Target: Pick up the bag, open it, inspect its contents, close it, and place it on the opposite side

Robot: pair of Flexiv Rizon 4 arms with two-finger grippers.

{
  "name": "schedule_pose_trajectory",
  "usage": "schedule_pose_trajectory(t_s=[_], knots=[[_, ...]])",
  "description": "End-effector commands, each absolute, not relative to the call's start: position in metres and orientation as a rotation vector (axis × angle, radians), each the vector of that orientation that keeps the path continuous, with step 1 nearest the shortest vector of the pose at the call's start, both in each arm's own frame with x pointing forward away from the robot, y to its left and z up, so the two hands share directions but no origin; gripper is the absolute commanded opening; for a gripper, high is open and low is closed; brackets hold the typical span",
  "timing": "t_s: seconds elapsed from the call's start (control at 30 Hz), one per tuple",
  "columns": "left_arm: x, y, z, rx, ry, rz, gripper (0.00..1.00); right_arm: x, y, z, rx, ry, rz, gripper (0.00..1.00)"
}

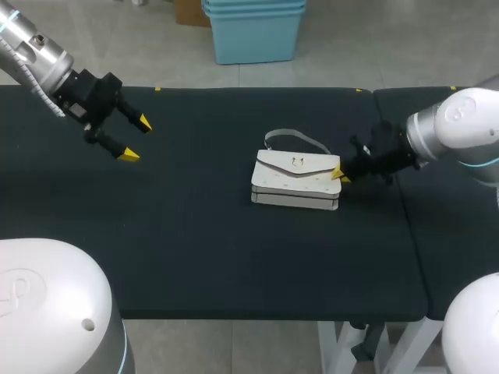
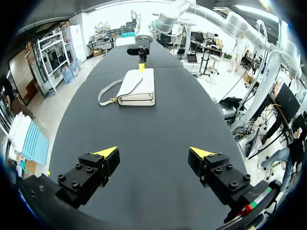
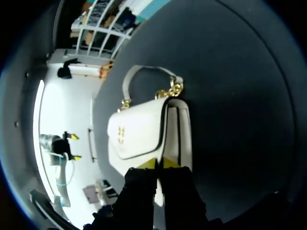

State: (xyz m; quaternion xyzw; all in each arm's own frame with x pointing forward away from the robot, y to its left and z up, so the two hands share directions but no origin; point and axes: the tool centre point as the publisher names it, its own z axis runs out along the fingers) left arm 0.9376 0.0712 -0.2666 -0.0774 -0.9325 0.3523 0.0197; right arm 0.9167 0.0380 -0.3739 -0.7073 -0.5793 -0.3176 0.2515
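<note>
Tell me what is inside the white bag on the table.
Nothing inside shows: the white bag lies with its front flap down over the opening, so its contents are covered. Only the outside is visible: the clasp, the handle and gold chain links.

Soft, even light fell from overhead in the head view. The white bag [image 1: 296,181] stood out bright against the matte dark counter [image 1: 195,249], with only a thin, faint shadow along the bag's near edge. In the left wrist view ceiling strips glared far beyond the bag, and a dull sheen lay on the counter in front of it. In the right wrist view the background behind the bag was washed out white, while the right pincer [image 3: 158,164] at the bag's near edge sat in deep shade.
</note>
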Motion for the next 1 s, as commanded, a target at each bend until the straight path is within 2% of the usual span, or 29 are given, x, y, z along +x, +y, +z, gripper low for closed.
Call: schedule_pose_trajectory(t_s=[0.03, 0.47, 1.0], knots=[[0.938, 0.071, -0.267, -0.242, -2.893, 1.097, 1.0, 0.903, 0.065, -0.368, -1.926, -1.582, -0.932, 0.0], [0.938, 0.071, -0.267, -0.242, -2.893, 1.097, 1.0, 0.895, 0.117, -0.369, -1.811, -1.537, -0.993, 0.0], [0.938, 0.071, -0.267, -0.242, -2.893, 1.097, 1.0, 0.903, 0.144, -0.371, -1.741, -1.518, -0.992, 0.0]])
